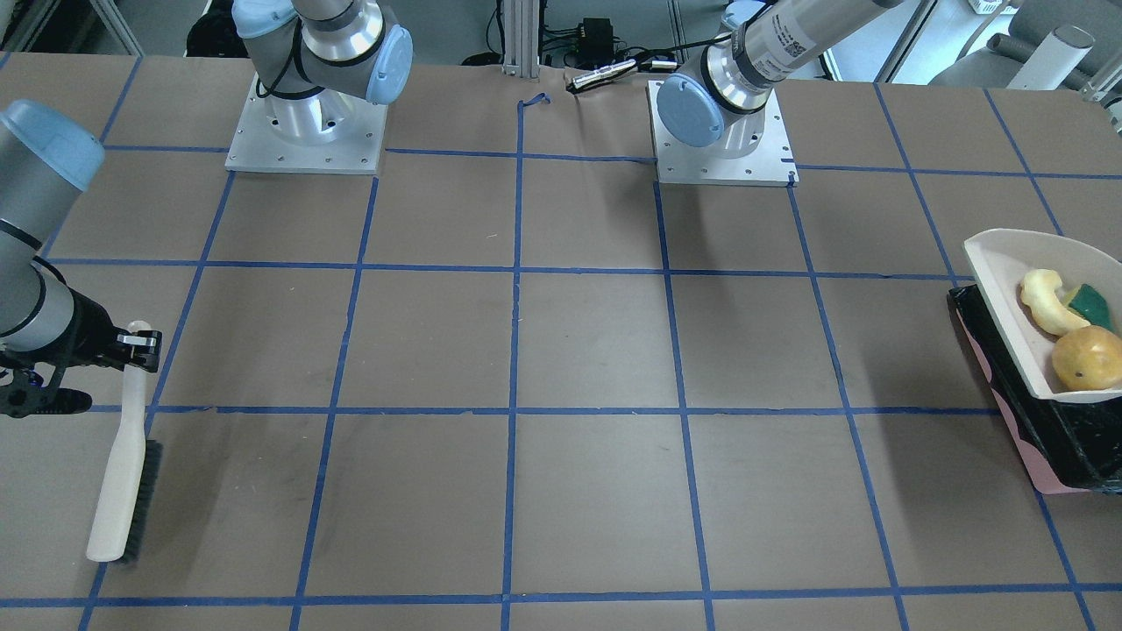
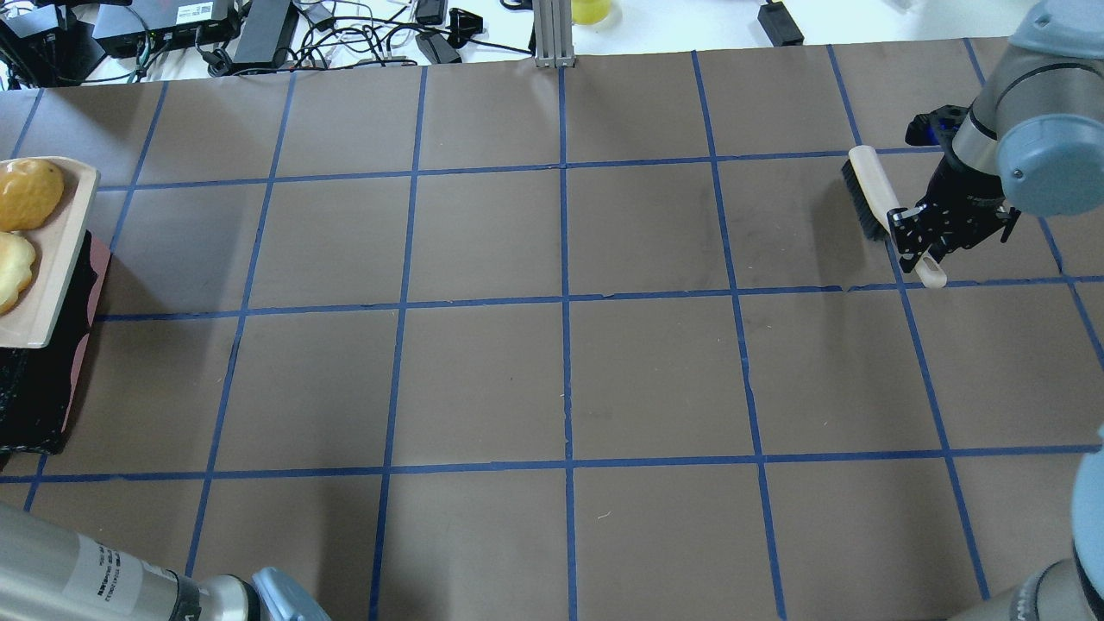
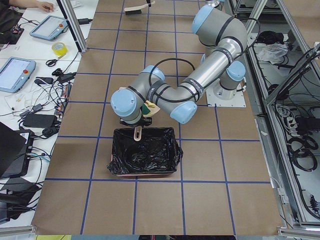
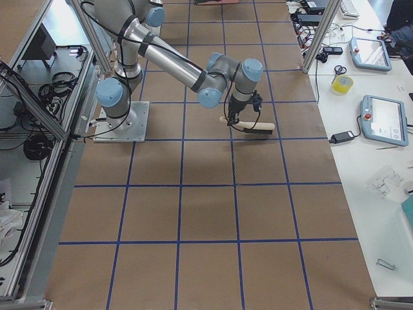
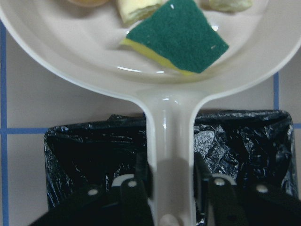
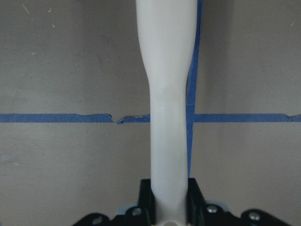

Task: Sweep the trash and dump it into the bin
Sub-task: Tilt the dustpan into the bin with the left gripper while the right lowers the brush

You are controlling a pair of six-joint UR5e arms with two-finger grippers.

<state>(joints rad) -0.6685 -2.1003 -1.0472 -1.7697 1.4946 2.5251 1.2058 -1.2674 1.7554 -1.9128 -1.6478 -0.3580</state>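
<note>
The left fingers (image 5: 142, 178) clamp the dustpan (image 5: 70, 52) handle so the trash, a lump (image 1: 1087, 358), a crescent (image 1: 1043, 302) and a sponge (image 5: 178, 35), sits level over the bin (image 5: 80, 155) rim, apparently for tipping in, while the right fingers (image 6: 193, 195) grip the brush (image 1: 123, 473), low over the desk (image 1: 596, 350) and well apart.

Your left gripper (image 5: 171, 176) pinches the handle of the cream dustpan (image 5: 70, 52) from both sides, low in frame. In the pan you have the green-and-yellow sponge piece (image 5: 181, 33), touching a pale cream piece (image 5: 136, 7) at the top edge. Under the handle lies the black-lined bin (image 5: 89, 155) on the blue-taped bench (image 5: 28, 94).
</note>
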